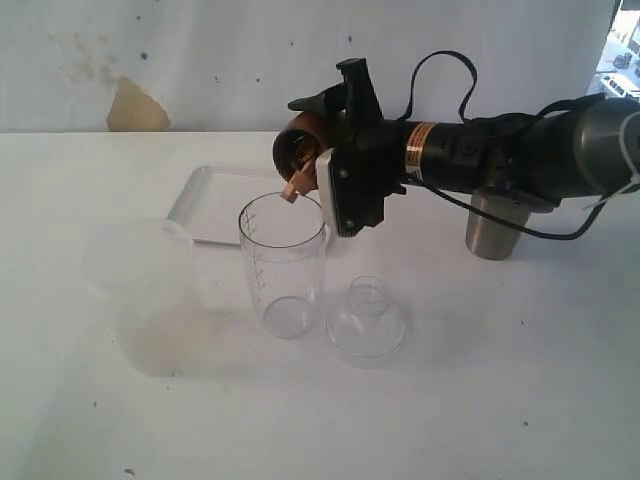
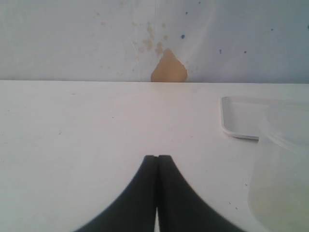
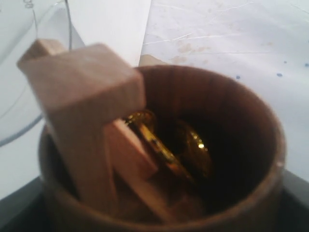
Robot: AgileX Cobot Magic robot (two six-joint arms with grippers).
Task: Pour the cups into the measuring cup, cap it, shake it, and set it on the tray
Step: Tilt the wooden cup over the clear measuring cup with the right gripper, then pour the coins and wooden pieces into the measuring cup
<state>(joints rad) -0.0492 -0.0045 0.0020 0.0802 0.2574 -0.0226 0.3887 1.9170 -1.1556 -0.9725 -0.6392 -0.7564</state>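
My right gripper [image 1: 326, 150] is shut on the brown wooden cup [image 1: 300, 142], which is tipped mouth-down toward the clear measuring cup [image 1: 283, 270]. Wooden blocks [image 1: 293, 188] stick out over the measuring cup's rim. In the right wrist view the wooden cup [image 3: 231, 125] holds the wooden blocks [image 3: 87, 111] and gold coins [image 3: 164, 145], with the measuring cup's rim [image 3: 29, 58] beyond. The steel tumbler [image 1: 495, 226] stands upright behind the right arm. The white tray [image 1: 212, 200] lies behind the measuring cup. My left gripper [image 2: 157, 157] is shut on nothing, over bare table.
A wide frosted plastic cup [image 1: 150, 285] stands to the left of the measuring cup, and shows in the left wrist view [image 2: 282, 169] next to the tray [image 2: 239, 123]. A clear domed lid [image 1: 366, 320] rests on the table just right of the measuring cup.
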